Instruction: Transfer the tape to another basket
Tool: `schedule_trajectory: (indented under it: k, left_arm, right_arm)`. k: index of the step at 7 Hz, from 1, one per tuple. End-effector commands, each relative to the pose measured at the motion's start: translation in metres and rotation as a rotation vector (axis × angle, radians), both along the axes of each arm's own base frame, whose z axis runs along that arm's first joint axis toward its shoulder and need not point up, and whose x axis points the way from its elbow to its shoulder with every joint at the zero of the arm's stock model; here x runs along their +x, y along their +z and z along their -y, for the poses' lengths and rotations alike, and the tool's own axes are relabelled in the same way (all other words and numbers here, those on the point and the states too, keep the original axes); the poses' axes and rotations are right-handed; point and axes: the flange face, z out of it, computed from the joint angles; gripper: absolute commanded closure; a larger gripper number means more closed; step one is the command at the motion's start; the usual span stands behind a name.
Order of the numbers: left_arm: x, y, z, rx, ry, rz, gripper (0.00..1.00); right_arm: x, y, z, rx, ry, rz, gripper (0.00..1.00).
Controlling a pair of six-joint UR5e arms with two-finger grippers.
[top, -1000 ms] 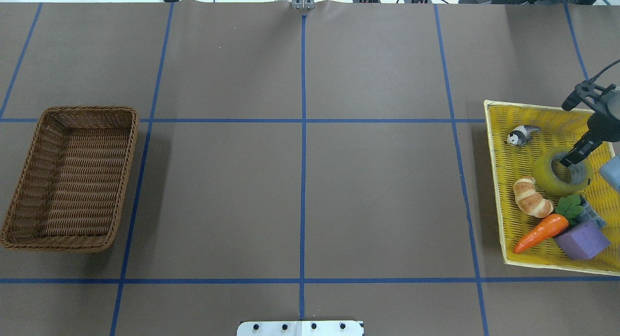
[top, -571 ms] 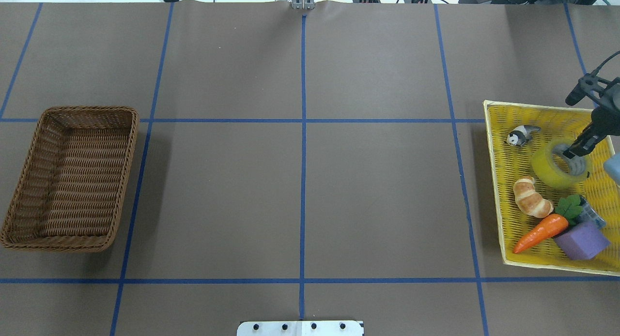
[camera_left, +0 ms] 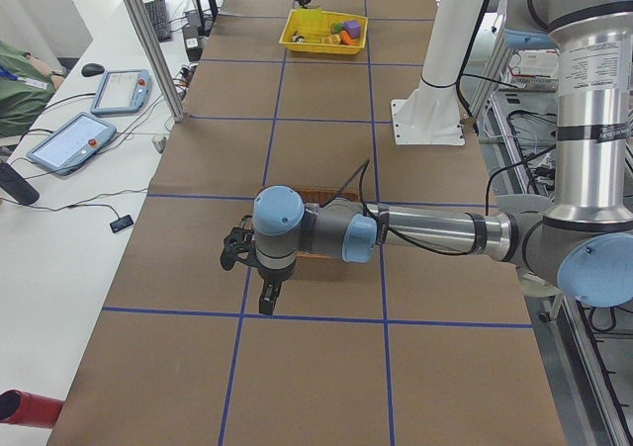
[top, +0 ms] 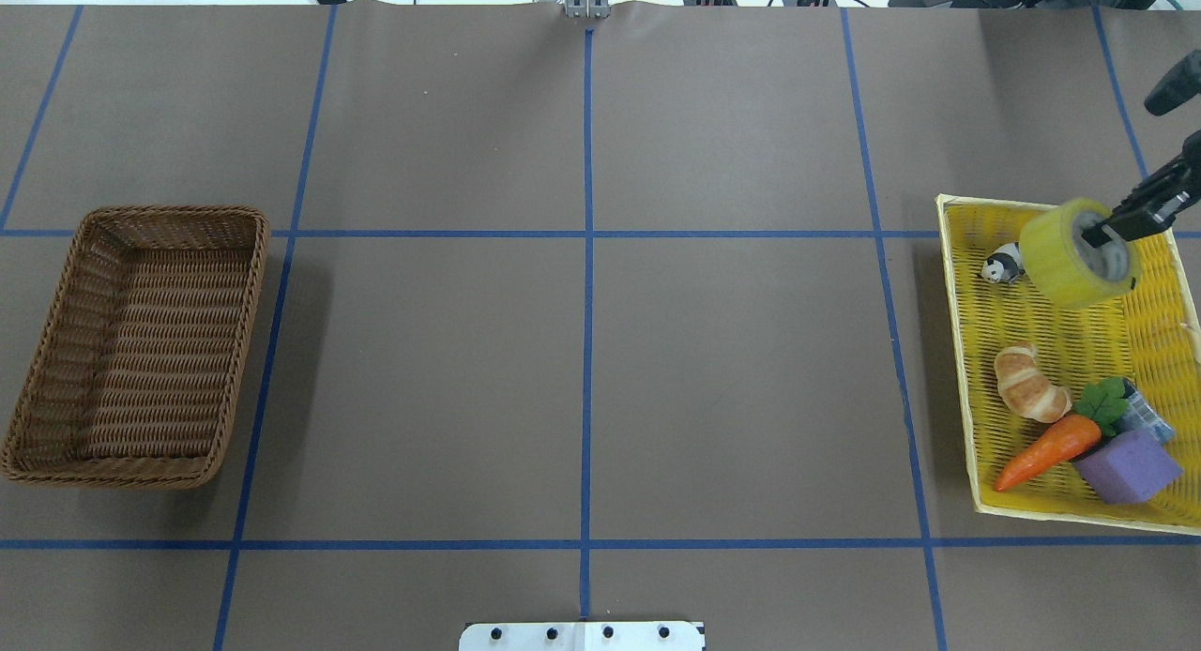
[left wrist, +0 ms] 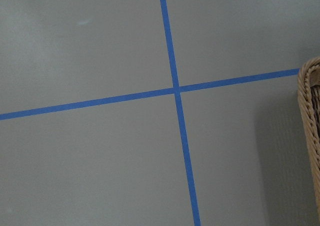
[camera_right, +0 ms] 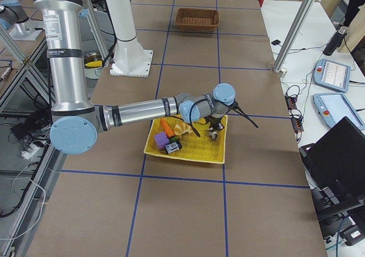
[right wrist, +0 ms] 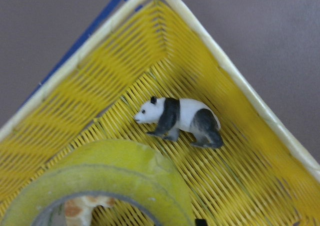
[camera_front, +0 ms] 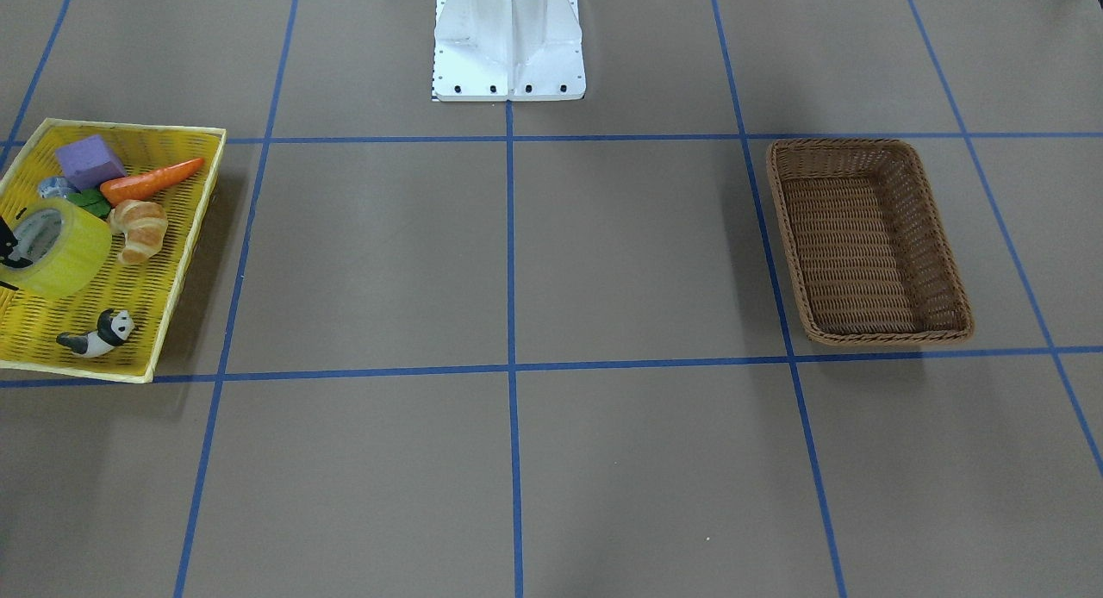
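The tape (top: 1065, 262) – a wide yellow roll with a pale core – hangs tilted over the 12 o'clock end of a yellow tray (top: 1079, 341). The right hand (top: 1100, 233) pinches its wall, one dark finger inside the core. The roll appears raised off the weave.

Seen from overhead, the brown tabletop (top: 732, 379) is crossed by blue tape lines. The left arm reaches high over it in the left side view. Whether the left hand (camera_left: 265, 298) is spread or pressed together cannot be told.

The basket (top: 238, 351), brown wicker with raised sides, sits at 9 o'clock on the tabletop, well apart from the roll. The tray lies at 3 o'clock.

Toward the tray's 6 o'clock end lie a purple block (top: 1126, 465), then an orange carrot (top: 1046, 449) touching the block, then a croissant (top: 1032, 384) just beside the carrot at its 11 o'clock. Smallest is a panda figure (top: 1002, 264) – just beside the roll, at its 9 o'clock.
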Motion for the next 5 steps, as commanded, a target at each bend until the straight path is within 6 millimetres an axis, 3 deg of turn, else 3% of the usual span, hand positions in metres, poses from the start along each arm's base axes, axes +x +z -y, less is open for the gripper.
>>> schedule_trajectory:
  k: [1, 2, 4, 5]
  left_arm:
    - [0.001, -0.002, 0.005, 0.029, -0.006, -0.001, 0.02]
    - [0.001, -0.008, 0.01, 0.034, -0.03, -0.006, 0.02]
    - [0.003, -0.037, 0.028, 0.055, -0.114, -0.035, 0.02]
    - [0.032, -0.052, 0.036, 0.049, -0.173, -0.103, 0.03]
  right_arm:
    - [-0.009, -0.085, 0.037, -0.133, 0.147, 0.064, 1.0]
    - [-0.017, -0.125, 0.051, -0.173, 0.195, 0.092, 1.0]
    - [-0.087, -0.193, 0.046, -0.211, 0.198, 0.182, 1.0]
    - [-0.115, -0.216, 0.031, -0.24, 0.221, 0.247, 1.0]
